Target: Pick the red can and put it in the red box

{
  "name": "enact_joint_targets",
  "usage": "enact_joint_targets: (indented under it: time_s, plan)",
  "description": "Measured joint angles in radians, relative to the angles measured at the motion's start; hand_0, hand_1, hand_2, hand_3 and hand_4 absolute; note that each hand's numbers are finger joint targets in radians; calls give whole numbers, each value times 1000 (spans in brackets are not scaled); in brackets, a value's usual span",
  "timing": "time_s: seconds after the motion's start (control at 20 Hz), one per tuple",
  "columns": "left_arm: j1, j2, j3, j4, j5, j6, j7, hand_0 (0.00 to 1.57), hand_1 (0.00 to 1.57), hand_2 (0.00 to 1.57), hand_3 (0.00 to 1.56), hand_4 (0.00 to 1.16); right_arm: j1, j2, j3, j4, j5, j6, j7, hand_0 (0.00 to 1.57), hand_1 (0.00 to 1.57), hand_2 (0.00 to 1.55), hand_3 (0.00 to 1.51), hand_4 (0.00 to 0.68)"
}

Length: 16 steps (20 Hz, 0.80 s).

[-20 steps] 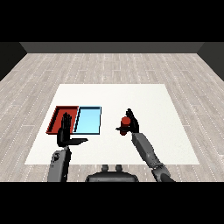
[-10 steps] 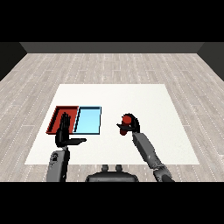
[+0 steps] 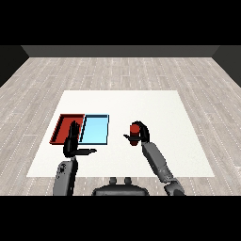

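Note:
The red can (image 3: 135, 132) stands upright in my right hand (image 3: 141, 136), whose fingers and thumb curl round it, right of the trays over the white table. The red tray (image 3: 60, 129) lies at the left, with the light blue tray (image 3: 95, 129) touching its right side. My left hand (image 3: 71, 143) is raised in front of the red tray's near edge, fingers straight and thumb pointing right, holding nothing.
The white table (image 3: 155, 108) stretches wide behind and to the right of the trays. Its near edge runs beneath my forearms. Grey wooden floor surrounds the table.
My right hand with the red can has stayed nearly in place. The left hand has moved slightly right.

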Motion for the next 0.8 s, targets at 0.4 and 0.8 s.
enact_joint_targets:
  time_s: [0.4,0.8]
  plan:
    - [-10,-14,-63,12,-46,9,18,0,0,0,0,0,58,-3,36,-207,32,-35,65,1438,1438,1450,1416,651]
    - [-98,-32,-215,54,-33,81,103,0,0,0,0,0,68,3,54,-315,43,-63,122,1417,1417,1438,1418,652]
